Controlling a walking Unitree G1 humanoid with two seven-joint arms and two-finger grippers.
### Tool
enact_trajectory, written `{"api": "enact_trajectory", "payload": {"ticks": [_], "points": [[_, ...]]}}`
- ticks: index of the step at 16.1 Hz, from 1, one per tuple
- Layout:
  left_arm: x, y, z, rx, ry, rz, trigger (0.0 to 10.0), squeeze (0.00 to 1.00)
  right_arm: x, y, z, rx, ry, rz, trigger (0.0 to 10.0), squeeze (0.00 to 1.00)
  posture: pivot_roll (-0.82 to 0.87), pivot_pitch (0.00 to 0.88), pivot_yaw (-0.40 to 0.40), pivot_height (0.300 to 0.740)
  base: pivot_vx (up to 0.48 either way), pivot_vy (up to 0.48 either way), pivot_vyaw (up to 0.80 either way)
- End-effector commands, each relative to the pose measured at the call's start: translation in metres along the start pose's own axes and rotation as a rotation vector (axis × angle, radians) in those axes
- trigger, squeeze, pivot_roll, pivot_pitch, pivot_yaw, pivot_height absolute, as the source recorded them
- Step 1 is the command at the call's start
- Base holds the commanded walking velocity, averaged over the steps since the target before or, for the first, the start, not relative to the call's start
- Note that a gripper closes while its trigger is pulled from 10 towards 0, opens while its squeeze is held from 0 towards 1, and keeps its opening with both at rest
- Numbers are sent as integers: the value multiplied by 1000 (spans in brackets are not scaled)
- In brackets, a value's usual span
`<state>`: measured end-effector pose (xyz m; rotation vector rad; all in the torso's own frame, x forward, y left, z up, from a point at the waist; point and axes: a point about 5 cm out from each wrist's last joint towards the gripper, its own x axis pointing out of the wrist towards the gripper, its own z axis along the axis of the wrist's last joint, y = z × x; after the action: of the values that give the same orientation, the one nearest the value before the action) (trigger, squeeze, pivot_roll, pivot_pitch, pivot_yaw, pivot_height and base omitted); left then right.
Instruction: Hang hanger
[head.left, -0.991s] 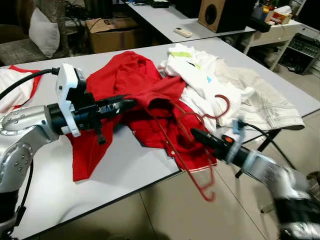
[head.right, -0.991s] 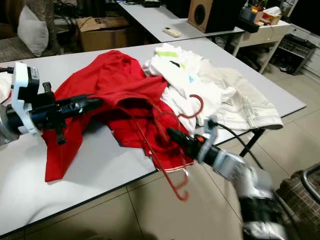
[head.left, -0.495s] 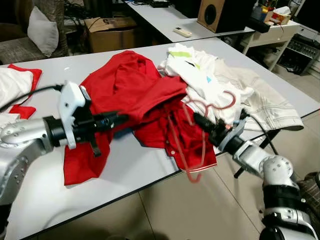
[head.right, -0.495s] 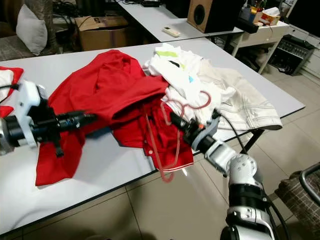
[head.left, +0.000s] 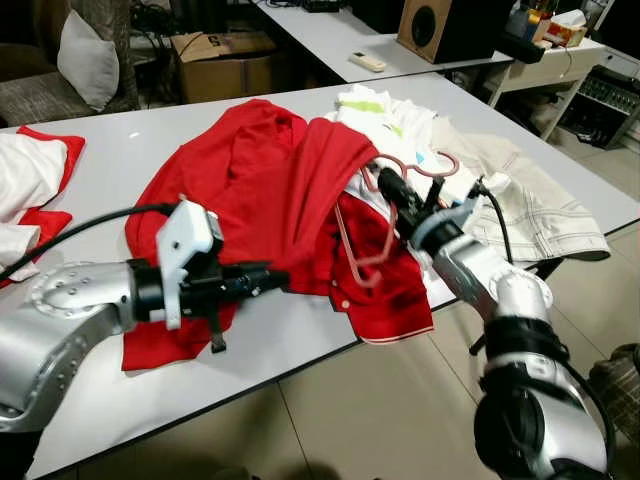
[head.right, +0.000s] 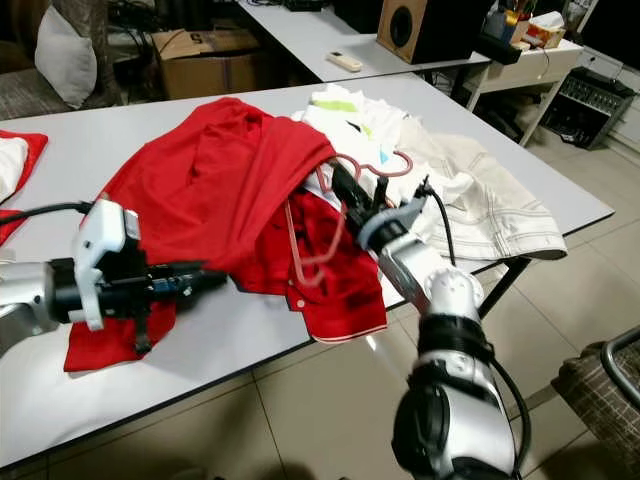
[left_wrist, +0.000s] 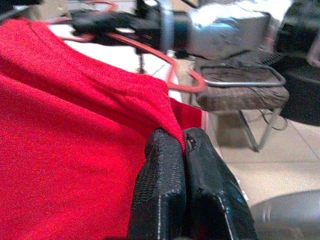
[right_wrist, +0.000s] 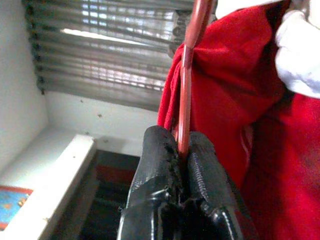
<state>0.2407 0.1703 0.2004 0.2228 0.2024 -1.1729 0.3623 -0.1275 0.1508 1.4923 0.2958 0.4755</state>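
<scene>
Both sets of jaws are clamped: the left gripper (head.left: 278, 278) has its two black fingers (left_wrist: 172, 190) pressed together on a fold of the red shirt (head.left: 270, 190), and the right gripper (head.left: 385, 183) squeezes the thin bar of one red hanger (head.left: 375, 245) between its pads, as the right wrist view shows close up. One hanger can be counted; its hook (head.left: 425, 163) lies over the pale clothes and its looped frame sits partly inside the red shirt near the table's front edge. Two silver arms reach over one grey table (head.left: 120, 150), the left from the near left side, the right from the near right corner. One red shirt is spread across the middle of the table, draped up over the hanger. Beside it, toward the right, lies a heap of white and cream garments (head.left: 480, 180); how many pieces it holds cannot be told. At the far left edge lies one more red and white garment (head.left: 30, 180). Behind stands a second table (head.left: 330, 35) with one small remote control (head.left: 365, 63) and one wooden speaker (head.left: 425, 25); beside it are one cardboard box (head.left: 215, 65) and, on a sofa, one pale cushion (head.left: 85, 55). Below, the floor (head.left: 380, 420) is beige tile.
</scene>
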Motion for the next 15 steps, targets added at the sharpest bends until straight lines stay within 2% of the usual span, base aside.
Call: {"api": "enact_trajectory", "payload": {"ticks": [1, 3, 4, 8, 9, 11, 13, 15], "points": [[3, -4, 4, 32, 3, -33, 0, 0, 2, 7, 8, 15, -46, 26, 10000, 0, 16, 0, -80, 740, 0, 0, 0], [5, -8, 5, 45, 8, -59, 0, 0, 9, 10, 8, 50, -69, 22, 10000, 0, 30, 0, -83, 740, 0, 0, 0], [12, -13, 6, 95, 42, -91, 0, 0, 20, 12, 9, 118, -122, 13, 10000, 0, 50, 0, -85, 740, 0, 0, 0], [20, -17, 9, 147, 51, -124, 0, 0, 30, 15, 5, 156, -145, 5, 10000, 0, 64, 0, -81, 740, 0, 0, 0], [24, -17, 12, 168, 34, -125, 0, 0, 34, 16, 3, 158, -147, 1, 10000, 0, 67, 0, -79, 740, 0, 0, 0], [33, -15, 28, 209, -64, -116, 0, 0, 40, 18, -6, 103, -117, -9, 10000, 0, 69, 0, -73, 740, 0, 0, 0], [42, -20, 43, 218, -146, -150, 0, 0, 45, 17, -12, 76, -105, -14, 10000, 0, 68, 0, -73, 740, 0, 0, 0], [49, -25, 43, 231, -131, -188, 0, 0, 47, 17, -17, 56, -90, -20, 10000, 0, 66, 0, -72, 740, 0, 0, 0]]}}
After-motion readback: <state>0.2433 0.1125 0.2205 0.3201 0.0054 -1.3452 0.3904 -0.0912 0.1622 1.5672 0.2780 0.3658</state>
